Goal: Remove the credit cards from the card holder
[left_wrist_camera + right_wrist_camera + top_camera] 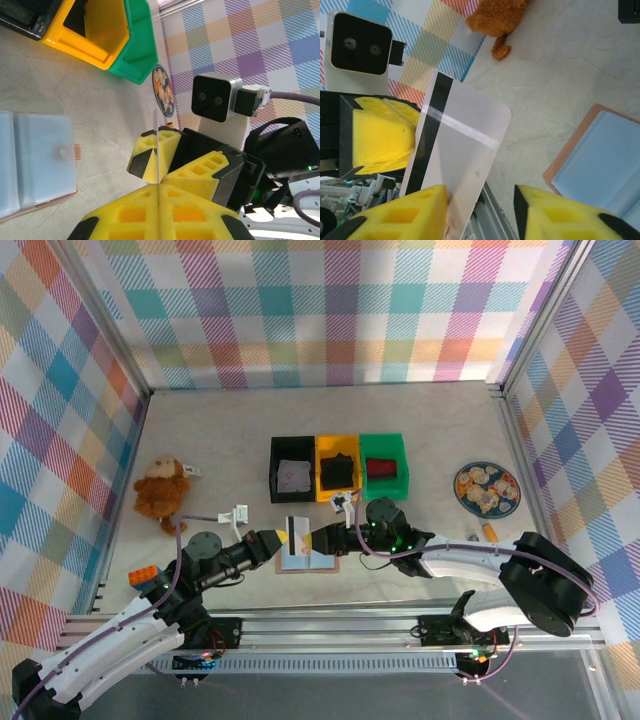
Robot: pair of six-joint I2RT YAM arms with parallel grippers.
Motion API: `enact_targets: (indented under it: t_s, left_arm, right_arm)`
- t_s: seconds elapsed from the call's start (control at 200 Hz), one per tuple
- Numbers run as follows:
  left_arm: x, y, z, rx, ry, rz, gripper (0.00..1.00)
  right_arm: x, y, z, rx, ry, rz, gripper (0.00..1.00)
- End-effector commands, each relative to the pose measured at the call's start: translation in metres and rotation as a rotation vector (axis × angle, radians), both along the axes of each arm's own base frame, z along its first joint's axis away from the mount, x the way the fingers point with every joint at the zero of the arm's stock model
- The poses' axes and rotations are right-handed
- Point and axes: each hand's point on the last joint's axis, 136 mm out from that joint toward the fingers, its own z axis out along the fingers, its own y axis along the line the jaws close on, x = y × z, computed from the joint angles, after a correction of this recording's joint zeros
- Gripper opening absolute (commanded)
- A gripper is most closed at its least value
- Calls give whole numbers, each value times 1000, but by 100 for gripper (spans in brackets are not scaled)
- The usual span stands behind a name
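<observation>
The card (pixel 455 145) is glossy, smooth plastic. The card holder (pixel 600 160) inside looks matt and smooth. The counter (pixel 420 420) is matt, faintly veined. The toy monkey (pixel 160 490) is furry.

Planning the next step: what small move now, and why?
Probably close the right gripper on the white black-striped card, held in the left gripper, to take it over: the card is clear of the open pinkish-tan leather card holder, and the right gripper is open.

No legible text or labels anywhere.
</observation>
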Motion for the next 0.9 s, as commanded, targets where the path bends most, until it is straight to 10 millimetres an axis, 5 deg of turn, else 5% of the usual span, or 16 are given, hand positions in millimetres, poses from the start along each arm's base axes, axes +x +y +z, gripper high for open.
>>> enact_targets:
  t_s: [0.0,0.38,0.48,0.595,0.785,0.895]
  left_arm:
    - [1,2,0,-16,-7,13,0]
    - [1,2,-6,-12,-1,14,0]
    - [1,3,-7,-1,2,13,0]
    - [0,5,-7,45,-2,14,0]
    - [-4,34,9,235,-50,61,57]
    - [-6,59,24,355,-88,115,68]
  right_arm:
    - [-5,7,24,90,-37,37,38]
    - [-12,11,42,140,-63,76,18]
    - [-12,8,43,132,-69,61,0]
    - [-7,4,44,94,-98,28,0]
    - [32,-13,46,-238,-304,-106,0]
    - [63,-8,47,-445,-432,-115,0]
